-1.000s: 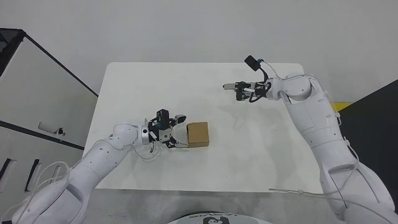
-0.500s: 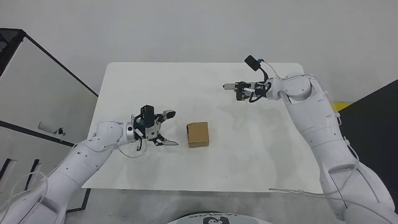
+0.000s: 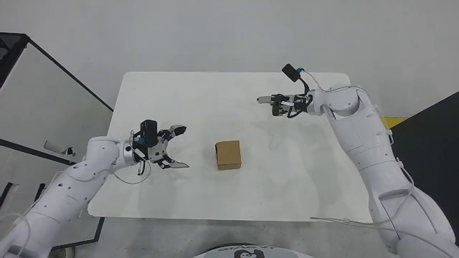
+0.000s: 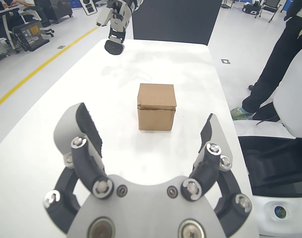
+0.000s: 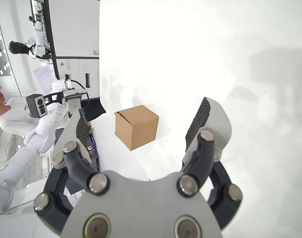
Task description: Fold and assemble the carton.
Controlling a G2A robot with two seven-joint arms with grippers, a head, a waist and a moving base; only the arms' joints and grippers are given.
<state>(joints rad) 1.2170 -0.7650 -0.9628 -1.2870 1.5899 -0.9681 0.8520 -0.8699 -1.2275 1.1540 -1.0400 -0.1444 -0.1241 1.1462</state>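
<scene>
My left claw point(image 3: 179, 146) is spread wide and holds nothing, low over the near left part of the white counter point(image 3: 215, 93). Straight out ahead of it, a clear gap away, stands the brown carton point(image 3: 229, 155). It sits alone near the middle of the counter, square on its base, touching neither claw. It looks about as wide as it is tall, so I see no long side to line up on. What counts is the face turned toward my left claw. That face carries the seam where the lid tucks in, and in my left wrist view the lid edge there looks slightly raised at one corner. I judge the box folded and all but closed, with that edge perhaps wanting a last press. Beyond the carton, toward the far right of the counter, my right claw point(image 3: 262, 100) hangs above the surface, also spread and empty, aimed back at the box. The left claw is the nearer of the two and faces the seam, so it seems better placed.
</scene>
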